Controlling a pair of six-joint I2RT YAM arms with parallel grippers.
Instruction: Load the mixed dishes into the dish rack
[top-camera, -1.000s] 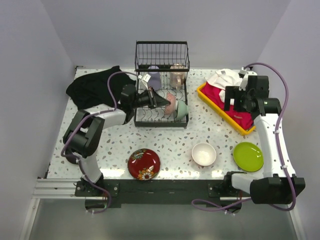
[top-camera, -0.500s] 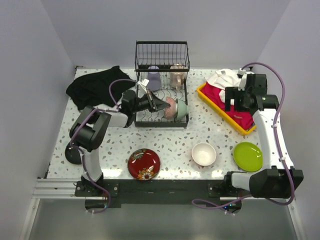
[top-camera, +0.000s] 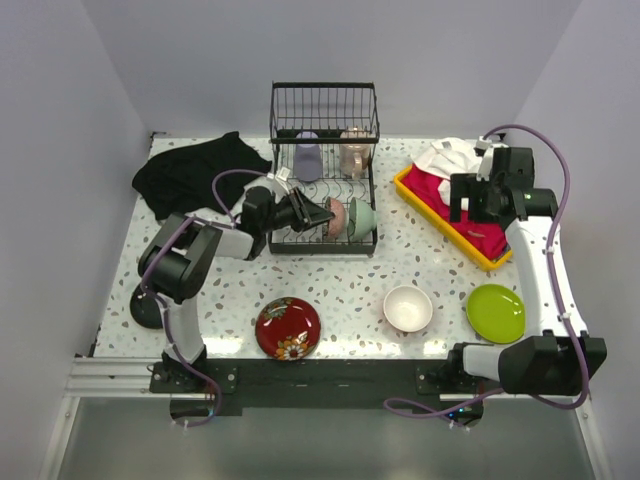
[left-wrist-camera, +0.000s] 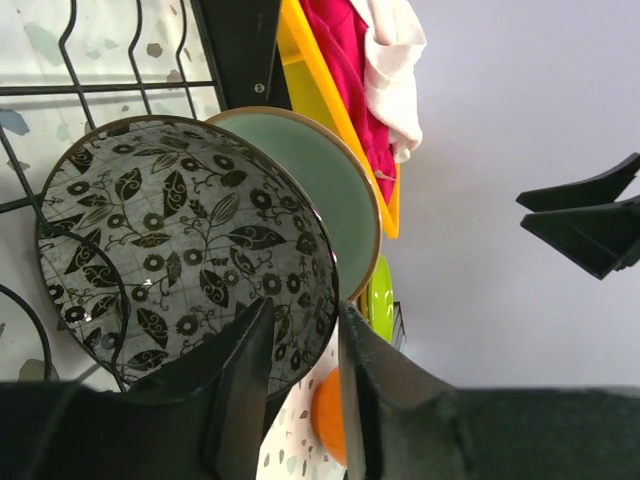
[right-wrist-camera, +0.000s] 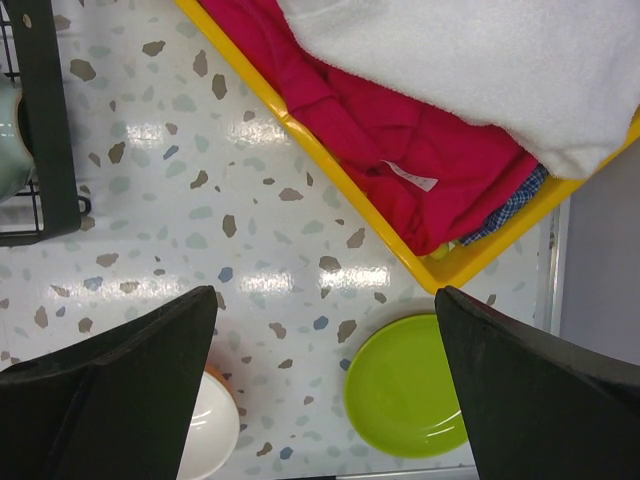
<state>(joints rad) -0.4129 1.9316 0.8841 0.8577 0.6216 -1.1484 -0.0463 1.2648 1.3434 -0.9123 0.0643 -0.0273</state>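
Note:
The black wire dish rack (top-camera: 323, 112) stands at the back middle. A lavender mug (top-camera: 308, 158) and a pinkish mug (top-camera: 354, 152) sit in it. My left gripper (top-camera: 318, 212) reaches into the lower grid. It is opening around the rim of the black-white patterned bowl (left-wrist-camera: 180, 250), which stands on edge against the pale green bowl (left-wrist-camera: 335, 190). One finger (left-wrist-camera: 240, 380) is inside the bowl, the other outside. My right gripper (right-wrist-camera: 325, 390) is open and empty, high above the table near the lime green plate (right-wrist-camera: 410, 385) and the white, orange-outside bowl (right-wrist-camera: 212, 428).
A red floral plate (top-camera: 288, 327), the white bowl (top-camera: 408, 308) and the lime plate (top-camera: 496, 313) lie along the front. A yellow tray (top-camera: 408, 189) of cloths sits at the right. A black cloth (top-camera: 190, 170) lies at the back left.
My left gripper has moved lower with the patterned bowl, which now stands against the pale green bowl. The right arm shifted slightly.

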